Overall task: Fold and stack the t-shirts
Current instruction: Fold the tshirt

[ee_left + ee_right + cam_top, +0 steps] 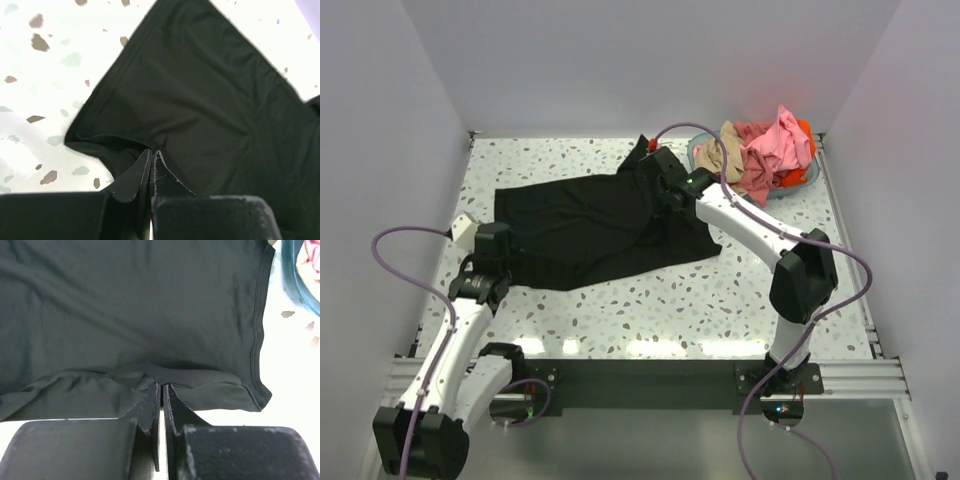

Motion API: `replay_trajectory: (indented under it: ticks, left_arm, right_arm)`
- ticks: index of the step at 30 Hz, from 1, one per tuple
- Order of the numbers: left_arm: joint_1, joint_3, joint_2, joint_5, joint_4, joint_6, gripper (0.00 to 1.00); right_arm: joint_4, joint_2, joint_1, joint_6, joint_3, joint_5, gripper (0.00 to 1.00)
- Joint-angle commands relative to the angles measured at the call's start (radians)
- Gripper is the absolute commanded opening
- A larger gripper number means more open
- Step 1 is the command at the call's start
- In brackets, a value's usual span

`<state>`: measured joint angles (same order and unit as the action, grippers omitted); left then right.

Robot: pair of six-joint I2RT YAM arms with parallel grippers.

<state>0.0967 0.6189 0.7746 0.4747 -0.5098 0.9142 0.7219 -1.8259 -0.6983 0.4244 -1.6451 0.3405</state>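
Two arms on the job, both with cloth in their fingers. Nearest us, the left gripper [151, 154] is held above the left side of the table [720, 300]. Its jaws are pressed together with a pinch of the black shirt [590, 225] caught between them. The wrist view shows the fabric puckering right at the tips, and a hemmed edge running away up and to the right over the speckled top.

The black shirt lies spread across the middle of the table, wide and mostly flat, rumpled along its near edge. It runs from the left gripper out toward the far right.

Further back, the right arm reaches in from the right, bent at the elbow, and the right gripper [161, 387] sits on the far right part of that same shirt. Jaws closed here too, with a fold of black cloth bunched between and over the fingers. A stitched hem runs down the right of that wrist view to a corner lying on the table.

Farthest out, in the far right corner, the teal basket [812, 178] stands near the right gripper, a strip of bare table between it and the black shirt. Heaped in it are a tan shirt [725, 150] on the left, a pink shirt [775, 145] piled high in the middle, and a bit of orange shirt [806, 130] peeking out at the far right.
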Motion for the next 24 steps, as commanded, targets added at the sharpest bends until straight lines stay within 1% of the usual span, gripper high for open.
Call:
replay_trajectory:
  ticks: [1, 6, 15, 24]
  left_arm:
    - [-0.018, 0.018, 0.054, -0.107, 0.120, -0.095, 0.00]
    - [-0.044, -0.016, 0.080, -0.096, 0.120, -0.098, 0.00]
    - [-0.230, -0.056, 0.083, -0.142, 0.151, -0.126, 0.00]
    - [-0.327, -0.070, 0.112, -0.211, 0.186, -0.149, 0.00]
  right_arm:
    - [-0.002, -0.018, 0.014, -0.027, -0.061, -0.020, 0.00]
    - [0.008, -0.055, 0.034, -0.033, -0.097, -0.029, 0.00]
    - [0.022, -0.115, 0.066, -0.052, -0.163, -0.037, 0.00]
    - [0.039, -0.148, 0.083, -0.059, -0.217, -0.041, 0.00]
